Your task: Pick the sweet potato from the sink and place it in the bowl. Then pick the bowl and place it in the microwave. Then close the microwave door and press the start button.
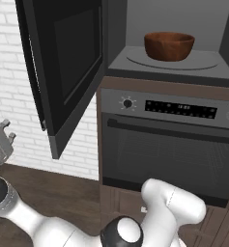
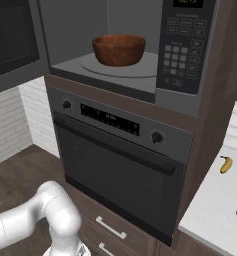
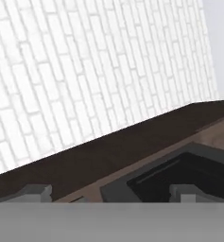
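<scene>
Fingers [image 1: 4,140] on our gripper are spread wide apart and hold nothing. We see them at the far left of the left base view, out beside the open microwave door [image 1: 63,67] and in front of the white brick wall [image 1: 9,72]. From the hand camera we see two small finger tips [image 3: 35,193] with a wide gap between them, pointing at the brick wall and a dark strip under it.

We see the bowl [image 2: 118,49] sitting upright on the round plate [image 2: 140,67] inside the microwave [image 2: 185,45]. We cannot see into the bowl, so we cannot tell if the sweet potato is in it. The microwave door hangs wide open to the left.

Under the microwave is the oven [image 2: 115,165] with its long handle bar. To the right, a banana [image 2: 226,164] lies on the pale worktop [image 2: 210,210].
</scene>
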